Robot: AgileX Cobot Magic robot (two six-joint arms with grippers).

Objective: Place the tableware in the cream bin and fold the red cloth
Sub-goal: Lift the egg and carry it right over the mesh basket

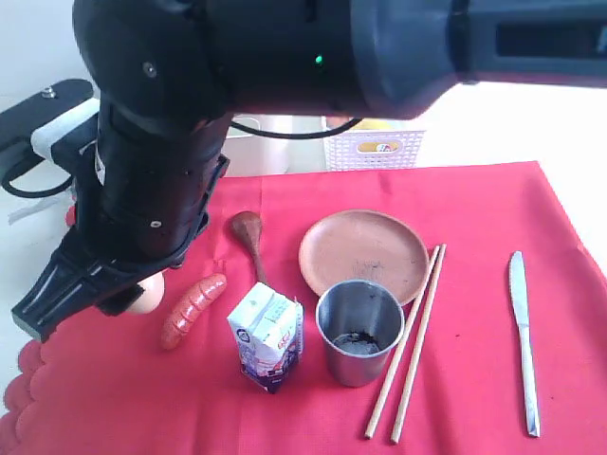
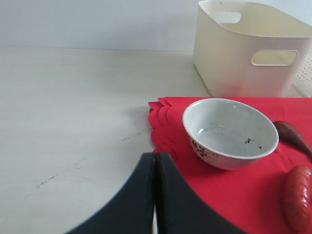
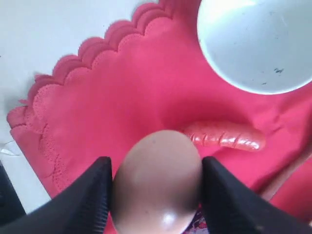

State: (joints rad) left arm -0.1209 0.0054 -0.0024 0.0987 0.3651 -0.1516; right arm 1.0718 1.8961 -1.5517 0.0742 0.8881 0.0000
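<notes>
Right gripper (image 3: 155, 204): jaws partly open and closed around a brown egg (image 3: 157, 165), one jaw on each flank. It has reached across to the scalloped side of the red cloth (image 1: 133, 398). The egg is lifted clear of the cloth.

Left gripper (image 2: 155, 195): jaws fully closed, holding nothing, hanging over the bare desk (image 2: 73, 122) just off the cloth's scalloped edge.

Tableware, all on the cloth, none in the bin:
- bowl (image 2: 229, 129) near the scalloped edge, upright
- spoon (image 1: 248, 237), plate (image 1: 363, 251) and steel cup (image 1: 358, 332) about the cloth's middle
- chopsticks (image 1: 413, 341) and knife (image 1: 524, 341) toward the side opposite the scallops

The cream bin (image 2: 243, 63) stands on the desk just beyond the cloth's far edge, with the lattice basket (image 1: 375, 147) beside it along that edge. A sausage (image 1: 193, 308) and a milk carton (image 1: 267, 336) also lie on the cloth.

Assessment: the step in hand appears to be clearing food off the cloth – a preliminary, since the egg is not tableware. Binning has not begun; folding cannot start while the cloth is loaded.

Next move calls for a carry clear of the cloth, with a light grip on a smooth, round load – it could slip or crack.
</notes>
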